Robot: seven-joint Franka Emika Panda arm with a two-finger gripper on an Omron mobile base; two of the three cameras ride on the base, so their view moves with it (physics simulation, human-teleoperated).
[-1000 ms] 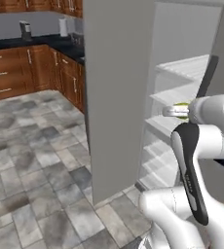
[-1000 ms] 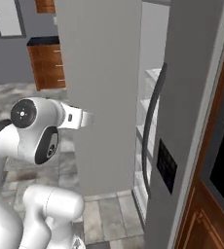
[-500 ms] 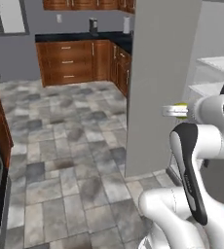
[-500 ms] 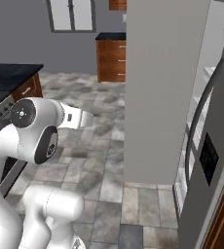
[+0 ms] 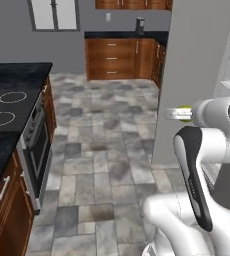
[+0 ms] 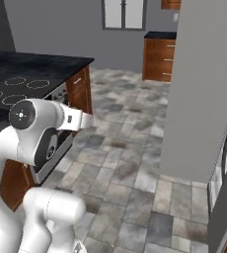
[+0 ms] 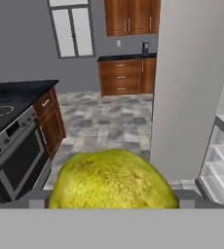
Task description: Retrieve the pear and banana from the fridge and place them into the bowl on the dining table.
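Filling the lower middle of the hand view, the pear (image 7: pixel 113 180) sits clamped in the pincer (image 7: pixel 113 200), its speckled yellow-green skin bulging between the two finger tips (image 7: pixel 36 202) at either side. From the left base view, a small yellow-green patch of the pear (image 5: pixel 185 108) shows at the end of the white arm, which is held out level in front of the fridge (image 5: pixel 199 60) door. That light grey door stands swung wide, and white interior shelves (image 7: pixel 223 155) are visible past its edge on the right of the hand view.

Off to the left lies a kitchen counter (image 5: pixel 7 115), its black marble top carrying round cooktop rings (image 5: pixel 12 97), with a built-in oven (image 7: pixel 16 155) in its brown wooden base. The pear is well apart from that counter, out over the grey stone floor tiles (image 6: pixel 135 163). At the far wall stand brown wooden cupboards (image 5: pixel 119 59) under a dark worktop, with a window (image 7: pixel 74 30) beside them.
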